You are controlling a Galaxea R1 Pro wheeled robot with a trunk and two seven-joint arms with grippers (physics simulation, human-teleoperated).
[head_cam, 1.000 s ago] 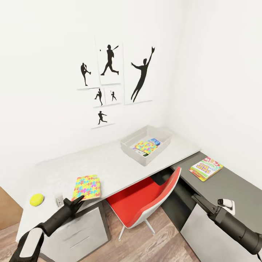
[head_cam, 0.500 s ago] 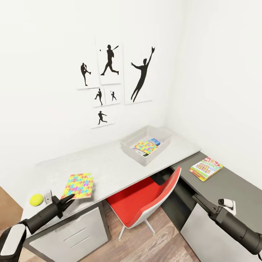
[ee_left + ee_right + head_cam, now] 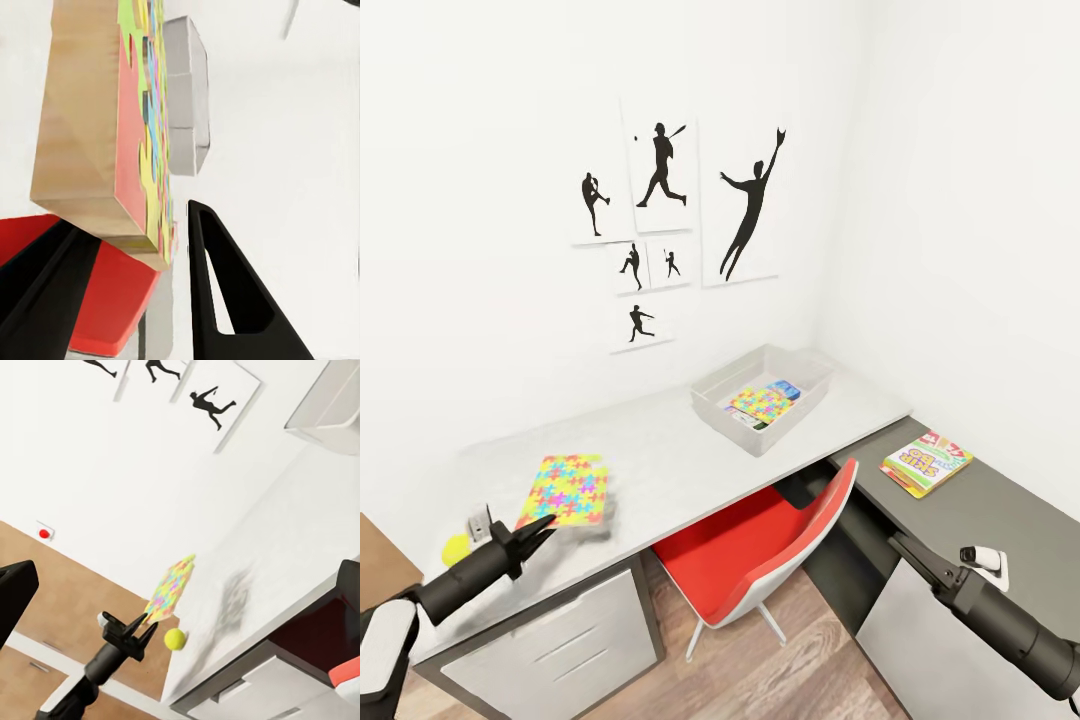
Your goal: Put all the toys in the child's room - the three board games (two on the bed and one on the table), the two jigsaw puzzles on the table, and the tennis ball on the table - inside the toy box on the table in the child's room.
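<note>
Status: left fingers pinch the near edge of a jigsaw puzzle, holding it tilted just above the left end of the counter; left wrist view shows the puzzle sheet clamped between the two fingers.

Tennis ball sits on the counter's near-left corner, just beside the left arm, untouched.

Toy box is at the far right of the counter, well apart from the held puzzle. It already holds the other puzzle sheet plus what looks like at least one blue game box under it; can't tell if both are there.

SKIP BO board game lies on the lower dark section at right, not yet boxed.

Right arm low at near right; can't tell its finger state.

Judgement: roughly half done. Left: held puzzle, ball, SKIP BO.
</note>
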